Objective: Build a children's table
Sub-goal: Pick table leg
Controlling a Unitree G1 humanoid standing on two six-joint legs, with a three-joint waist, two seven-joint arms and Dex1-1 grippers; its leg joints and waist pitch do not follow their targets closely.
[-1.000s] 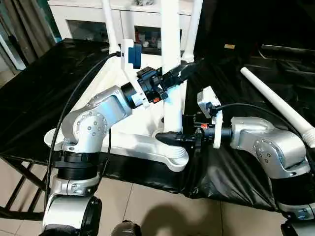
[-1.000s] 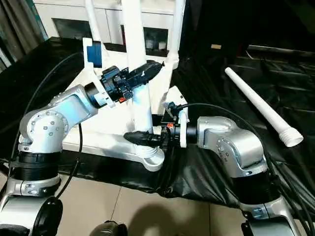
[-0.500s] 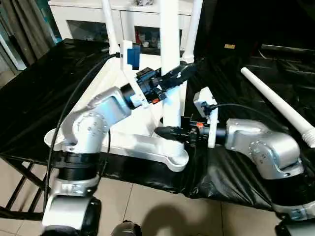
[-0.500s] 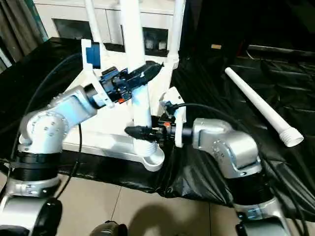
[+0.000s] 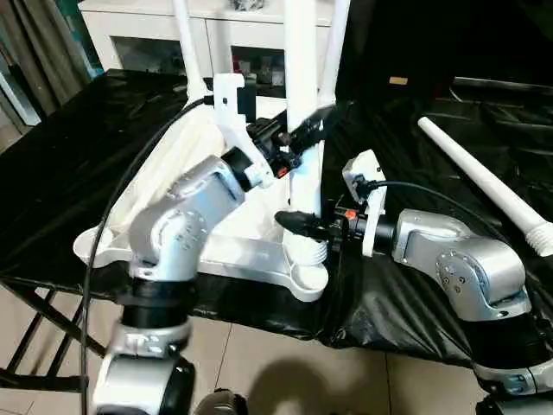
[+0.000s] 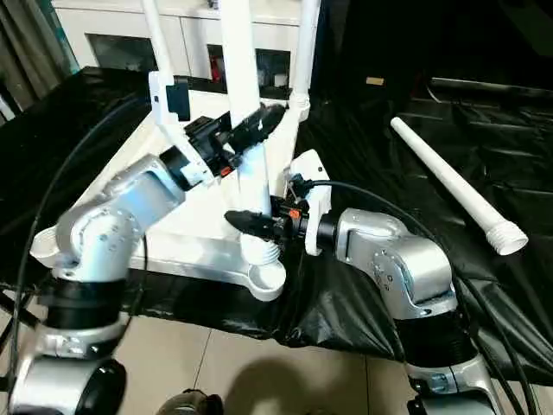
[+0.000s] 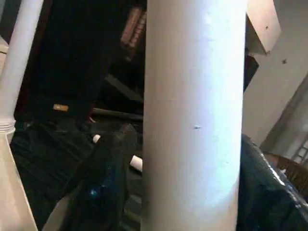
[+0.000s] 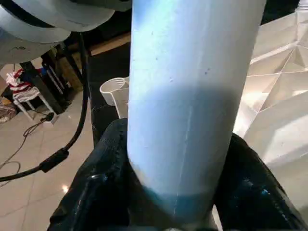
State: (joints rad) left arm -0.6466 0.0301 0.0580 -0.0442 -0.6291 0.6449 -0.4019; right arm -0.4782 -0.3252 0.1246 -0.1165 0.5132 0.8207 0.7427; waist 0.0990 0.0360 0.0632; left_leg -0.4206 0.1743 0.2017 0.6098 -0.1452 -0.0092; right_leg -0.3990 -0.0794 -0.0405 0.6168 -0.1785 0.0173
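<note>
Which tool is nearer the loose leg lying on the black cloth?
Right. The right tool grips the upright leg near its base, on the loose leg's side; the left tool holds it higher, farther away.

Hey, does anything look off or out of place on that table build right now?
One leg lies loose on the black cloth, apart from the tabletop. The near corner's leg, held by both grippers, sits with its threaded end still showing above the socket, not fully seated.
</note>
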